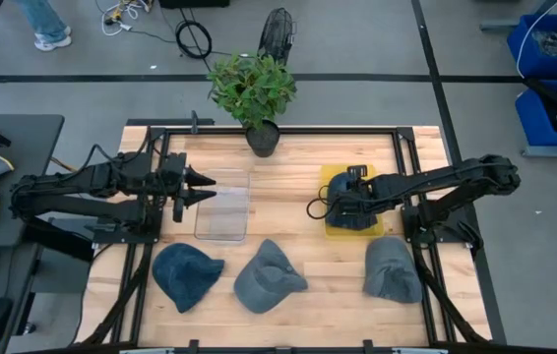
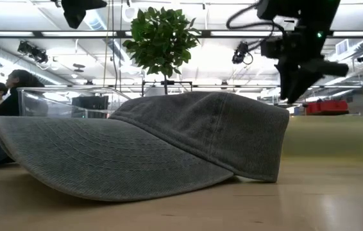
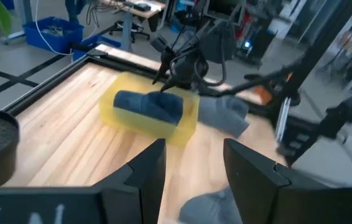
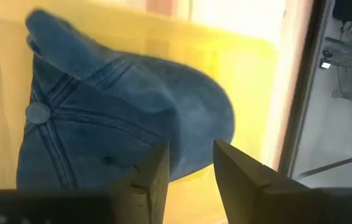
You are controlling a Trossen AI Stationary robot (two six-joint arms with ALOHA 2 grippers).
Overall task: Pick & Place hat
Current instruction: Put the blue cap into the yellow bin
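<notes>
A dark blue cap [image 4: 120, 112] lies crown up inside a yellow bin [image 1: 330, 179] right of the table's middle; the left wrist view also shows the cap [image 3: 150, 104]. My right gripper [image 1: 350, 195] hovers open above the bin, raised clear of it in the low view [image 2: 297, 90]; its fingers [image 4: 157, 171] stand over the cap's edge without touching. My left gripper [image 1: 210, 187] is open and is moving, its fingertips above the left edge of a clear container [image 1: 222, 208]. Three more hats rest on the near table: a blue one [image 1: 188, 275], a grey cap [image 1: 269, 277] and another grey hat [image 1: 392, 267].
A potted plant [image 1: 252, 88] stands at the far edge between the arms. In the low view the grey cap [image 2: 162, 141] fills the foreground. A black metal frame [image 1: 402, 147] runs around the wooden top. People show in the room behind, at the left [image 2: 15, 90].
</notes>
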